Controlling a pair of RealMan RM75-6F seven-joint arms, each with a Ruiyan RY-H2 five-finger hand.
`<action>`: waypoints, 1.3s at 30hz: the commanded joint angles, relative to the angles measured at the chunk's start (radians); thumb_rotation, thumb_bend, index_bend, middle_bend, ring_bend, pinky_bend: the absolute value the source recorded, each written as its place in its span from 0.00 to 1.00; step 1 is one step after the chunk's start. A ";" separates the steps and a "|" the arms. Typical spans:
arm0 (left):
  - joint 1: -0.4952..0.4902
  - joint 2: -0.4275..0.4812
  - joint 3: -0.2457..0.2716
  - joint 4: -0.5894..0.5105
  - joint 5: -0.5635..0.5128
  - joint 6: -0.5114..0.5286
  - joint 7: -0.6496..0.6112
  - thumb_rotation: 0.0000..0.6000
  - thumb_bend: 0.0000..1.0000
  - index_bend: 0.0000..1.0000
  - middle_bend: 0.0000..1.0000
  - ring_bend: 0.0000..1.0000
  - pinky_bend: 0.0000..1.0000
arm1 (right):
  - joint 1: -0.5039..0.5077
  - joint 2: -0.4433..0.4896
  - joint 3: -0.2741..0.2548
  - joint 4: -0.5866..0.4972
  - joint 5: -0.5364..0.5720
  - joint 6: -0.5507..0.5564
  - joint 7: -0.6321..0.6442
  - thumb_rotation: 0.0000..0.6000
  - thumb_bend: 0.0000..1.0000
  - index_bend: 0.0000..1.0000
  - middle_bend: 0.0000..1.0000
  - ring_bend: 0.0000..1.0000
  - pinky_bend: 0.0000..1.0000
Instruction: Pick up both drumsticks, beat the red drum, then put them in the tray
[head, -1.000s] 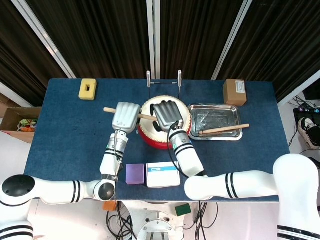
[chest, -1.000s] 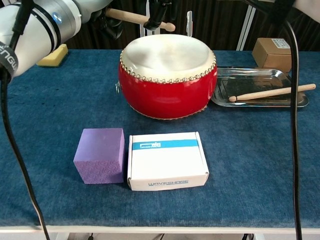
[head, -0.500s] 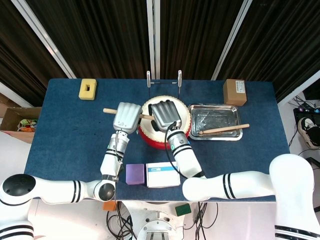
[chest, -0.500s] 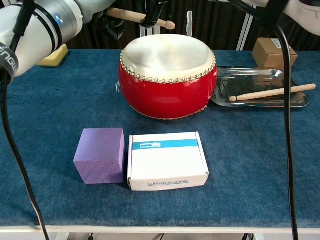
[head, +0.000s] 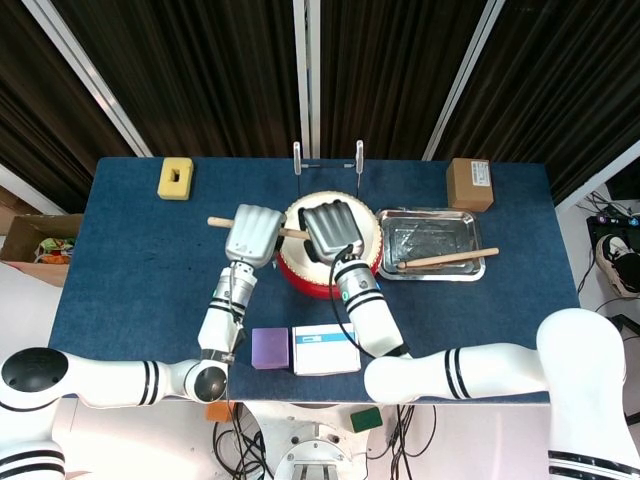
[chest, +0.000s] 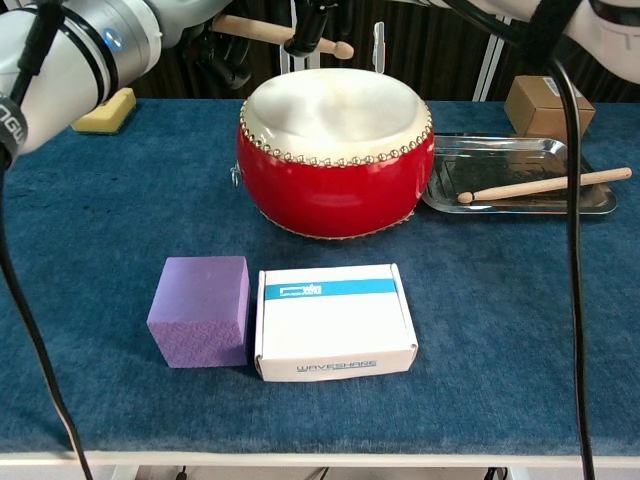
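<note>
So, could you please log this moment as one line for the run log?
left hand: holds drumstick above red drum | right hand: over drum, grip unclear | second drumstick: across tray

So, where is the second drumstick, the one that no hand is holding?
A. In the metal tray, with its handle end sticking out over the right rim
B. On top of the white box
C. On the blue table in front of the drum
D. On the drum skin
A: the free drumstick lies in the metal tray, its handle end past the right rim.
</note>
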 joint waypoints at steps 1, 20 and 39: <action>0.000 0.001 -0.005 0.000 -0.003 0.008 0.003 1.00 0.20 0.53 0.61 0.63 1.00 | -0.002 0.000 0.002 -0.003 -0.001 0.003 -0.001 1.00 0.49 0.69 0.58 0.45 0.42; 0.012 0.009 -0.001 0.006 -0.005 0.014 -0.013 1.00 0.07 0.29 0.23 0.21 0.37 | -0.024 0.010 0.009 -0.005 -0.010 0.011 -0.007 1.00 0.49 0.70 0.60 0.47 0.42; 0.101 0.158 -0.011 -0.025 -0.010 0.034 -0.084 1.00 0.07 0.28 0.23 0.18 0.33 | -0.286 0.301 -0.157 -0.202 -0.219 0.030 0.107 1.00 0.51 0.74 0.62 0.48 0.42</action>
